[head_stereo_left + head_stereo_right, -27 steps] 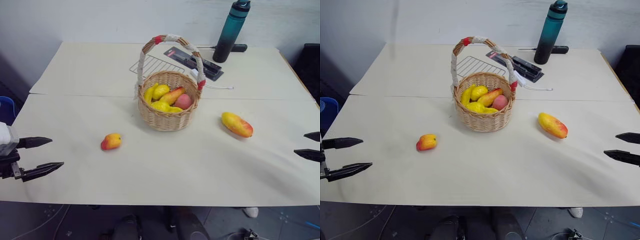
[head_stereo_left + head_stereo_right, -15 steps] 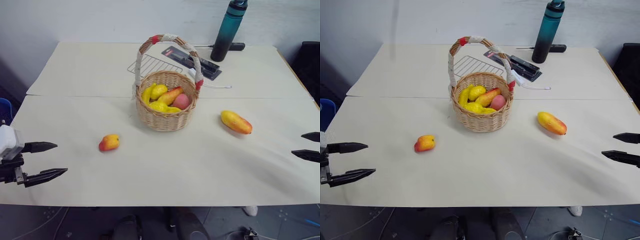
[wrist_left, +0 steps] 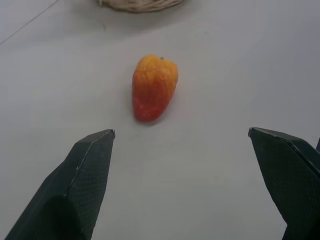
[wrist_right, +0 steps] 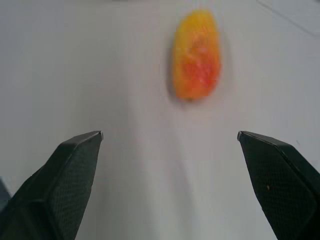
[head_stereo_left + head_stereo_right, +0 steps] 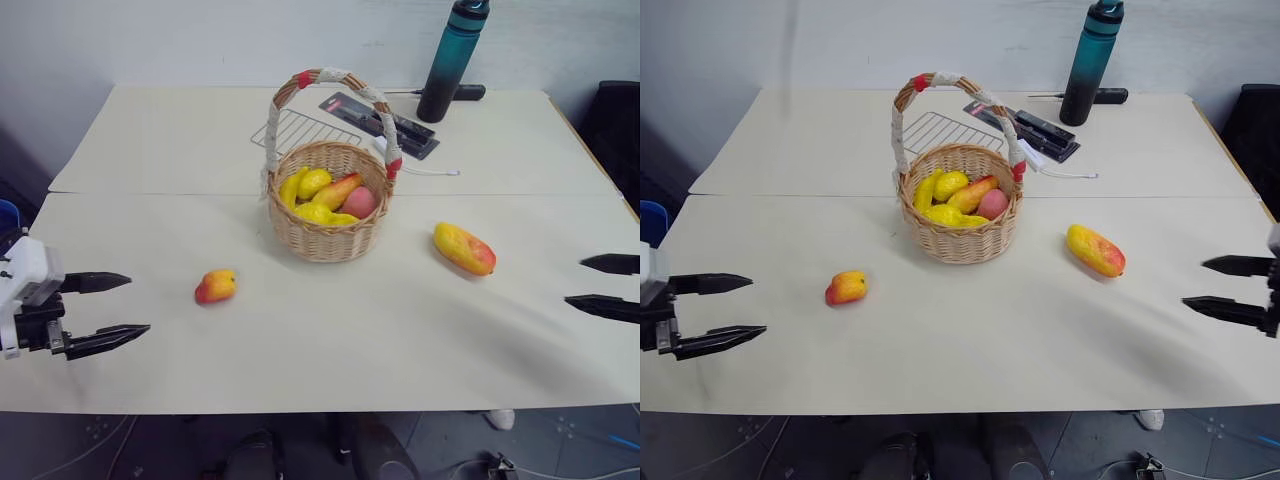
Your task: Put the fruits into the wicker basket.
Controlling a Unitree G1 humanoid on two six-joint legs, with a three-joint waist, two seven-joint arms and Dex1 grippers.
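The wicker basket (image 5: 326,205) stood upright near the middle of the table (image 5: 180,140), slightly toward the far side, with its arched handle (image 5: 330,80) raised over it. The basket already contained several fruits: yellow pieces, an orange-red elongated piece and a pink rounded piece.

Two fruits lay on the table surface outside the basket:
- The small red-orange fruit (image 5: 217,286) lay to the near left of the basket, apart from it.
- The elongated mango-like fruit (image 5: 464,248) lay to the right of the basket, apart from it, with its blushed end pointing toward the near right.

The left gripper (image 5: 100,312) was positioned at the near left edge of the table. Its two black fingers were spread wide apart and held nothing. It pointed toward the small red-orange fruit, which lay well apart from the fingertips.

The right gripper (image 5: 600,285) was positioned at the near right edge of the table. Its fingers were likewise spread wide and held nothing. It pointed toward the mango-like fruit, which lay well apart from it.

On the far side of the table, behind the basket, were a wire rack (image 5: 300,130), a dark flat package (image 5: 385,122) and a white cable (image 5: 425,170). A teal bottle (image 5: 450,60) stood upright at the far right.
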